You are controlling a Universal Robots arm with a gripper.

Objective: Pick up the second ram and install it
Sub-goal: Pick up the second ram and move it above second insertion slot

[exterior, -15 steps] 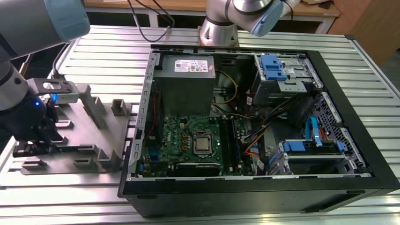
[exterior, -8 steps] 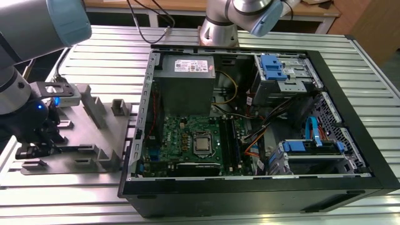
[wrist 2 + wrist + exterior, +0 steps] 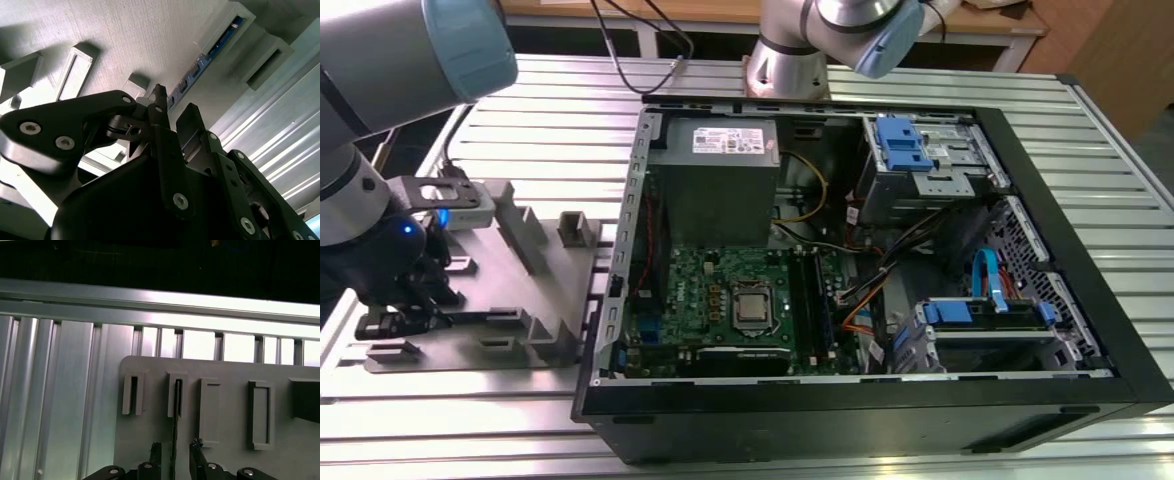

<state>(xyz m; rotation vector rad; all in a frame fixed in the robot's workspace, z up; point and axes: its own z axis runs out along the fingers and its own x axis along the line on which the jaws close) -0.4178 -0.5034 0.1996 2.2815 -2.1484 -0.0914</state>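
The second ram (image 3: 175, 432) is a thin dark stick standing on edge in a slotted holder of the grey fixture block (image 3: 145, 435). In the second wrist view the ram (image 3: 220, 42) shows a blue-green edge running along the fixture (image 3: 125, 30). My gripper (image 3: 175, 454) is open and straddles the stick, one finger on each side with a small gap to each. In the exterior view my gripper (image 3: 387, 320) hangs low over the fixture (image 3: 520, 290) at the exterior view's left, apart from the motherboard (image 3: 720, 300) and its dark memory slots (image 3: 811, 300).
The open black computer case (image 3: 1067, 330) lies to the exterior view's right of the fixture, holding a power supply (image 3: 714, 165), cables and blue-tabbed drive cages (image 3: 914, 150). Another arm's base (image 3: 787, 60) stands behind it. Everything rests on a ribbed aluminium table (image 3: 520, 130).
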